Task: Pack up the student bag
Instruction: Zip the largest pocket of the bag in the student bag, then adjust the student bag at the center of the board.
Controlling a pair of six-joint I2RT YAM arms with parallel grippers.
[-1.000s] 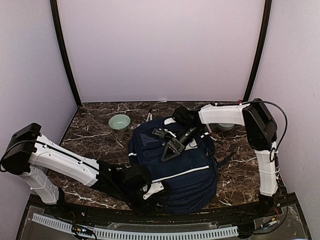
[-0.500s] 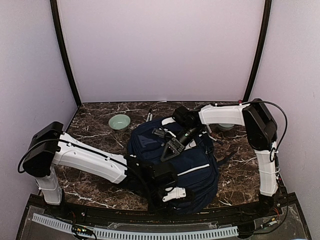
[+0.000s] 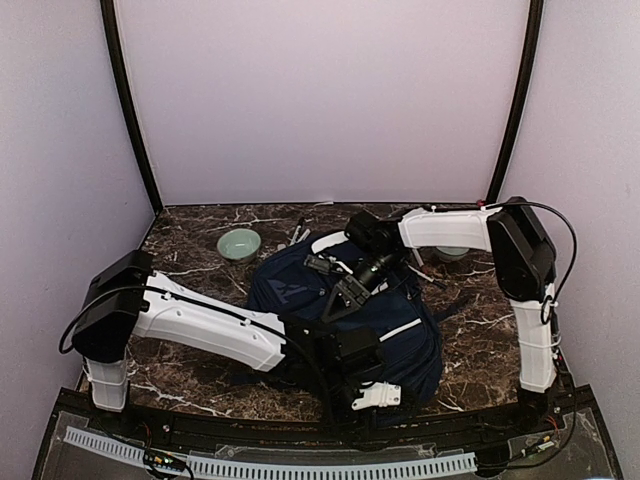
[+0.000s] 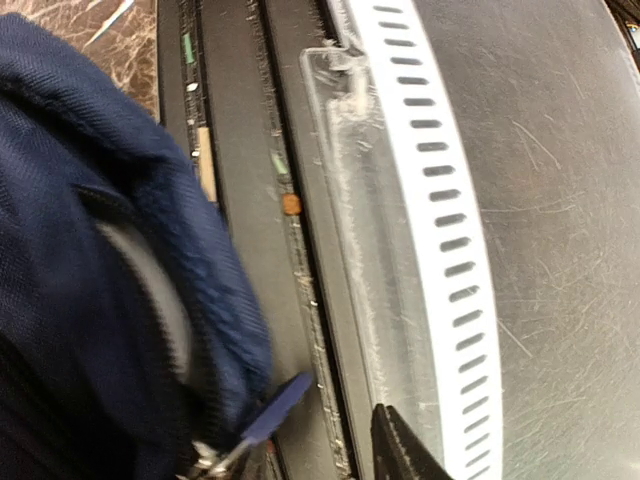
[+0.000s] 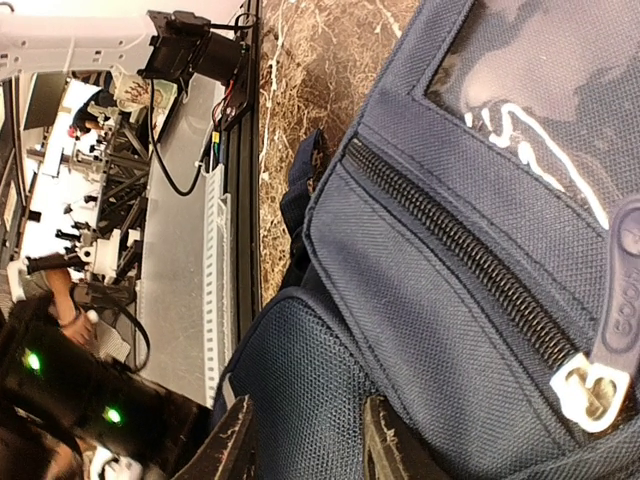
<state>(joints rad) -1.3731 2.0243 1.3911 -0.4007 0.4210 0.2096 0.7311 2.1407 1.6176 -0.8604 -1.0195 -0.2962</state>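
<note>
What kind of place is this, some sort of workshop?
Most likely a robotics lab test booth: a left arm and a right arm bolted to a marble-patterned table holding a backpack, plain lilac walls boxing it in, and, in the right wrist view, cables and equipment racks beyond.

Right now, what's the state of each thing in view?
student bag, lying flat on the table, front up
pocket zip, closed along the stretch in view
green bowl, upright, empty
left tool, at the bag's near edge, open or shut unclear
right tool, on top of the bag, fingers apart, grip unclear
</note>
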